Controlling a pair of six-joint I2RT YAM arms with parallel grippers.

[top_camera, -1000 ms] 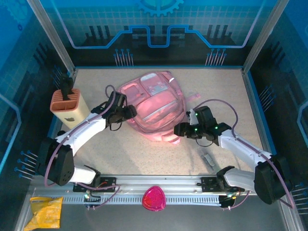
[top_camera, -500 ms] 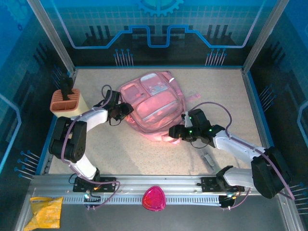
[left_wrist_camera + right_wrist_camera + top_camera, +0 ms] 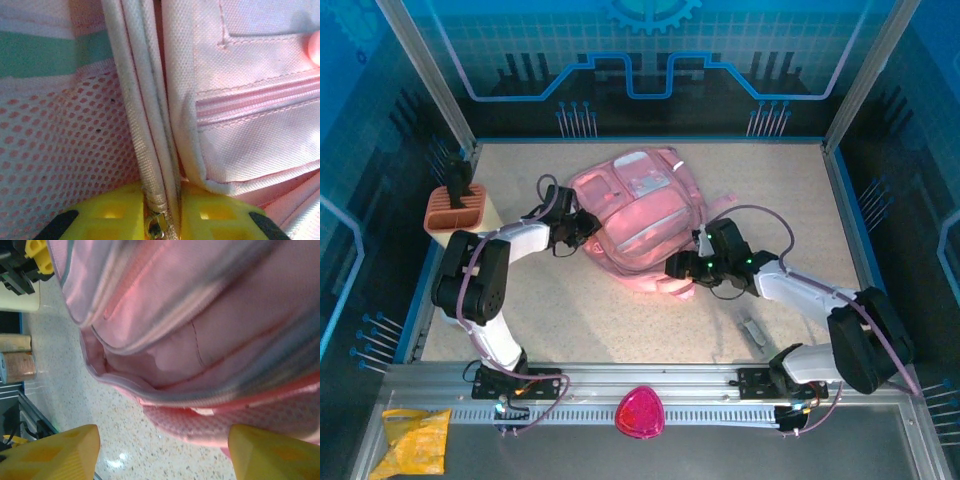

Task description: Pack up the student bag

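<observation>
From above, we see the student bag (image 3: 635, 215), a large soft pink backpack with translucent pockets, lying flat in the middle of the speckled beige table (image 3: 790, 190). The left gripper (image 3: 582, 228) is at the bag's left edge and the right gripper (image 3: 678, 268) is at its near right corner. An orange-topped cream holder (image 3: 460, 212) stands at the table's left side. A small grey piece (image 3: 753, 330) lies near the right arm, and a magenta rounded-triangle object (image 3: 640, 412) sits on the front rail.

On the left wrist, we see the yellow fingers (image 3: 110, 217) pressed from both sides on a pale piped seam of the bag (image 3: 240, 140), with pink mesh to the left. The jaws are clamped on the bag.

On the right wrist, the yellow fingertips (image 3: 60, 452) stand wide apart with nothing between them. The jaws are open and face the bag's gaping mouth (image 3: 150, 365).
</observation>
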